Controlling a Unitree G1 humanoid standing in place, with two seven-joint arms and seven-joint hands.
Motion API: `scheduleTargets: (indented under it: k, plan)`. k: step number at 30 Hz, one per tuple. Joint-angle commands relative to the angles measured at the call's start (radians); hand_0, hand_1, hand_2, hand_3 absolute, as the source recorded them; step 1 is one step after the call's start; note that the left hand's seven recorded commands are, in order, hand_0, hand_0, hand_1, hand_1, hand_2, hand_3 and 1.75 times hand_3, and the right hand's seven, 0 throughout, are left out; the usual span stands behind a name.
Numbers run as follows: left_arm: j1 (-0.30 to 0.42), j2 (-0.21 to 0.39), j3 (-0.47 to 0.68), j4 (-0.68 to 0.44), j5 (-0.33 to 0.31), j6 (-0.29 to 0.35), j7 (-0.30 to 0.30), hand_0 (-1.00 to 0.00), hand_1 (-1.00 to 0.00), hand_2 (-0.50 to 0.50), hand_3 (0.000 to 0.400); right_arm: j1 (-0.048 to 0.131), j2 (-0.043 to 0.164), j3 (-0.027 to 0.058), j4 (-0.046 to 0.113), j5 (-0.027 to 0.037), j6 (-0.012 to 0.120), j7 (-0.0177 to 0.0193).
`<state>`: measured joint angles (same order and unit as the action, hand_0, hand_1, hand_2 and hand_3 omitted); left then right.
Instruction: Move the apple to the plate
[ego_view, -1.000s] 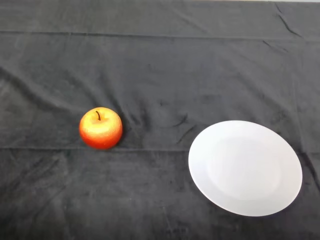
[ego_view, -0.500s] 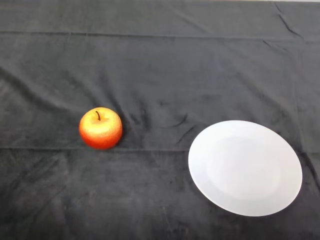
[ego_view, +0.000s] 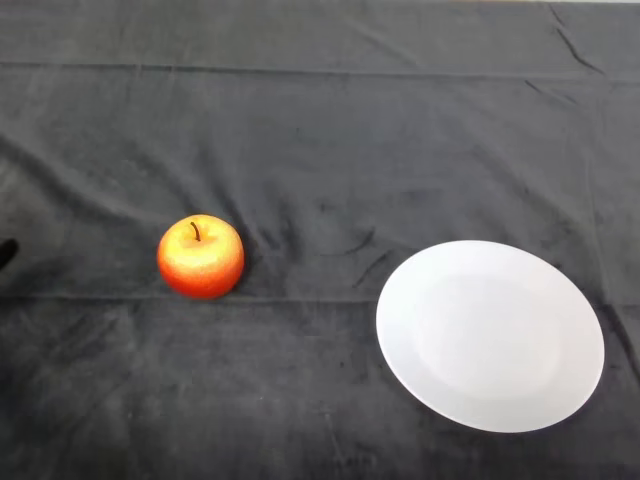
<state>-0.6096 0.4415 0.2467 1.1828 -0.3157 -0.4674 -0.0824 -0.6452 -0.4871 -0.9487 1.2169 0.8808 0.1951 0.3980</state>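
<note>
A red and yellow apple (ego_view: 200, 257) with a short dark stem stands upright on the dark cloth, left of centre. A white round plate (ego_view: 490, 335) lies to its right, nearer the front edge, with nothing on it. A gap of cloth separates the two. Only a small black tip of my left hand (ego_view: 5, 251) shows at the view's left edge, level with the apple and well apart from it. Too little of the hand shows to tell how it is held.
The dark cloth (ego_view: 320, 150) covers the whole table, with wrinkles and fold lines across it. A crease runs between the apple and the plate.
A black tip of my left hand has come into view at the left edge. The apple and the plate have not moved.
</note>
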Motion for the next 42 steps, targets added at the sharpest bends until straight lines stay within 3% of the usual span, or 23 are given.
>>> scheduleTargets:
  k: [1,20,32,40,41,42]
  plan:
    - [-0.033,-0.008,-0.022,-0.038,0.031,-0.024,-0.014,0.0,0.0,0.0,0.0,-0.013,-0.017,-0.0033,-0.005,0.0167,-0.008,0.0]
    - [-0.029,-0.123,-0.141,-0.049,0.138,-0.073,-0.088,0.0,0.0,0.0,0.0,-0.012,-0.016,-0.0025,-0.009,0.0168,-0.008,-0.0016]
    - [-0.035,-0.184,-0.201,-0.042,0.152,-0.08,-0.159,0.0,0.0,0.0,0.0,-0.012,-0.015,-0.0022,-0.01,0.0169,-0.007,-0.0023]
    - [-0.029,-0.192,-0.242,-0.038,0.154,-0.091,-0.216,0.0,0.0,0.0,0.0,-0.012,-0.015,-0.0021,-0.01,0.0171,-0.007,-0.0025]
    - [-0.028,-0.191,-0.247,-0.037,0.155,-0.093,-0.222,-0.34,0.0,-0.17,0.136,-0.012,-0.015,-0.0021,-0.01,0.0171,-0.007,-0.0025]
    - [-0.028,-0.19,-0.251,-0.037,0.155,-0.094,-0.228,-0.47,0.0,-0.24,0.19,-0.012,-0.015,-0.0021,-0.01,0.0171,-0.007,-0.0026]
